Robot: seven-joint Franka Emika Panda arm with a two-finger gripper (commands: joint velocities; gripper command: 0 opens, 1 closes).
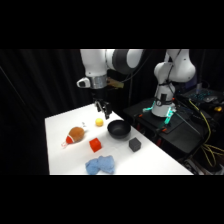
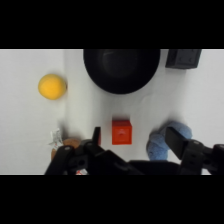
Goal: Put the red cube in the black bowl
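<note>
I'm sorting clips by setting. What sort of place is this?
Probably a robotics lab: a white table against black curtains, cables and electronics beside the arm's base, and test props such as the red cube and black bowl.

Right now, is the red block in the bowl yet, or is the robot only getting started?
Only getting started. Nothing looks done yet: the red cube sits on the white table, apart from the black bowl, which looks empty. In hand: nothing; the gripper hangs open above the cube. Left: go down, grab the cube, carry it over and drop it in the bowl.
</note>
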